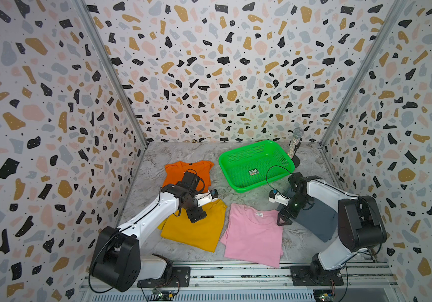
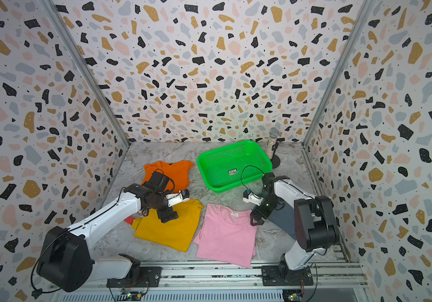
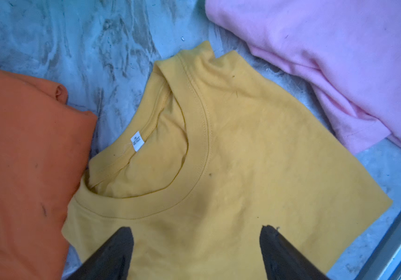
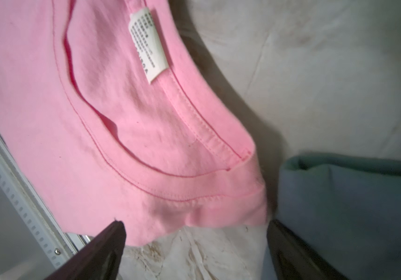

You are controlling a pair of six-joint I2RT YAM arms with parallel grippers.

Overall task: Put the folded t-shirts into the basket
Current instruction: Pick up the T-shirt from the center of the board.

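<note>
The spread right claw (image 4: 195, 226) (left claw (image 3: 197, 230) spread too) should be closed deep across all layers of the folded pink fabric t-shirt (image 4: 146, 189).

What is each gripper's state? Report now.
Left gripper: open, empty, over the yellow shirt.
Right gripper: open, empty, at the pink shirt collar.

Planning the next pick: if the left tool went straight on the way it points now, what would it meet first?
Most likely the mustard yellow t-shirt: the left tool, jaws open, points straight onto its front with nothing in between. How far above the cloth it hangs is unclear.
</note>
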